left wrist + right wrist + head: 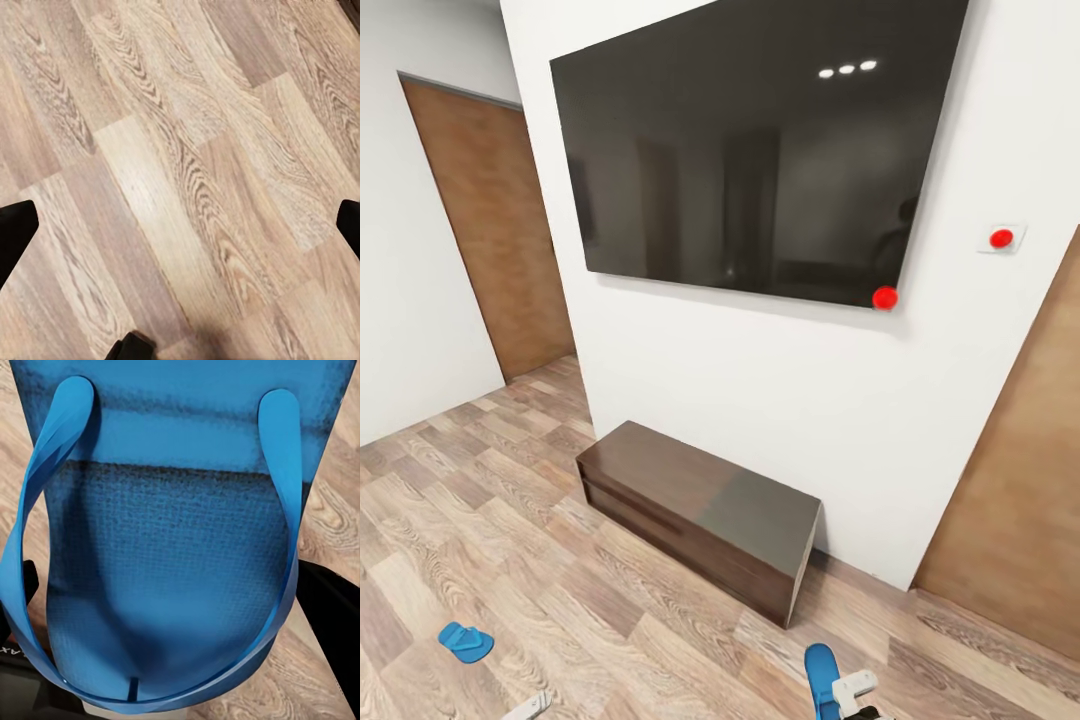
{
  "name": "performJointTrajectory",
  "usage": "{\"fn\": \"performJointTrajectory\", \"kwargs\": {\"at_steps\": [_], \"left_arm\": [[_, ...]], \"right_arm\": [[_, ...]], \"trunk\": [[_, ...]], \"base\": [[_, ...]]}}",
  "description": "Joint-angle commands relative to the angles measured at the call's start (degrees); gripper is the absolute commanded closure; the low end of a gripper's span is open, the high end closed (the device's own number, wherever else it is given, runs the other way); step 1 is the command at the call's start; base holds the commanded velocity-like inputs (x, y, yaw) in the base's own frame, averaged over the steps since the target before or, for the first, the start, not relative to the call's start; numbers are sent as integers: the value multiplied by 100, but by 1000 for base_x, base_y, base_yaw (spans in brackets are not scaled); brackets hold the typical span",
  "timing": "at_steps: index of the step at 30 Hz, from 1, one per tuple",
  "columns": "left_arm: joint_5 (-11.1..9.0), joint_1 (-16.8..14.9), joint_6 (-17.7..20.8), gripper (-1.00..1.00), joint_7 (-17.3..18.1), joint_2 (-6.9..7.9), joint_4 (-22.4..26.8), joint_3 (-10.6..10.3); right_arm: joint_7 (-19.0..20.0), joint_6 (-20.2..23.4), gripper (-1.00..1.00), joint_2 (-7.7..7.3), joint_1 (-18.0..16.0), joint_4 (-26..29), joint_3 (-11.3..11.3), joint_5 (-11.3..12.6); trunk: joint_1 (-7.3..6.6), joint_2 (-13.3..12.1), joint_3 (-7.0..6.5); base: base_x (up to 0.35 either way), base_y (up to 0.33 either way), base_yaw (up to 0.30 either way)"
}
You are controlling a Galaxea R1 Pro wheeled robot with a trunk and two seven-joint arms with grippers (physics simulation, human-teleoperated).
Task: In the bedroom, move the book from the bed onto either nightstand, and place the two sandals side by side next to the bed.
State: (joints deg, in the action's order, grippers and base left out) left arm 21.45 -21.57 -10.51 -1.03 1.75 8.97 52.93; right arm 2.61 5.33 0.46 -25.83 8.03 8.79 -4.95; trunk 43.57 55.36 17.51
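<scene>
One bright blue sandal (465,641) lies flat on the wood floor at the lower left of the head view. My right gripper (857,694) is shut on the second sandal (821,678), near the bottom edge of that view. In the right wrist view this sandal (176,547) sits very close, sole and straps toward the camera, with a dark finger (330,615) at its side. My left gripper (180,225) is open over bare floor, its fingertips (15,232) far apart. The book, the bed and the nightstand are out of view.
A low dark wooden bench (700,510) stands against a white wall under a big black screen (750,140). Brown wood panels (490,230) flank the wall on both sides. Wood-plank floor (510,520) stretches in front of the bench.
</scene>
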Motion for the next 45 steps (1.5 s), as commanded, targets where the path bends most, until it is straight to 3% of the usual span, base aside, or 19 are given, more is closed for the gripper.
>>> {"fn": "performJointTrajectory", "kwargs": {"at_steps": [1, 25, 45], "left_arm": [[60, -6, -29, -100, -11, 1, -9, 42], [61, 12, -48, -100, -11, 1, -10, 42], [61, 13, -48, -100, -11, 1, -10, 42]], "right_arm": [[12, 38, 100, -2, -1, 14, 11, -50], [12, 38, 100, -3, -1, 14, 9, -50], [12, 38, 100, -2, -1, 14, 13, -50]], "trunk": [[1, 4, 7], [1, 4, 7], [1, 4, 7]], "base": [[71, -49, 132], [66, -48, 255], [70, -84, 51]]}}
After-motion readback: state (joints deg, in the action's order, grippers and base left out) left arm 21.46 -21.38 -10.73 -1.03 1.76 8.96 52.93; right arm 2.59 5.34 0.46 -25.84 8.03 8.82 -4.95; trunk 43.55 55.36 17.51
